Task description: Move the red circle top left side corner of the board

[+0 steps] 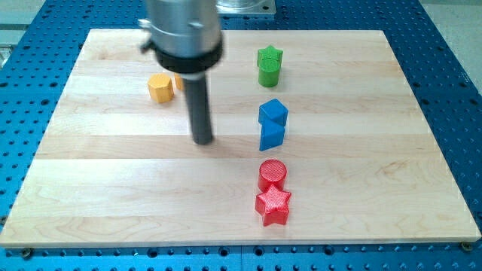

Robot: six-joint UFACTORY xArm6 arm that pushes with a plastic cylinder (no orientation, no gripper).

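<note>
The red circle [273, 175] lies right of the board's middle, toward the view's bottom. It touches the red star [273, 205] just below it. My tip [202, 140] rests on the board near the centre, to the upper left of the red circle and well apart from it. The board's top left corner [94, 35] lies far from the red circle.
A blue cube [273, 113] sits just behind a blue triangle-like block [270, 135] above the red circle. A green star [269, 65] stands near the top. A yellow hexagon [160, 87] lies left of the rod, with another yellow block [179, 82] partly hidden behind the rod.
</note>
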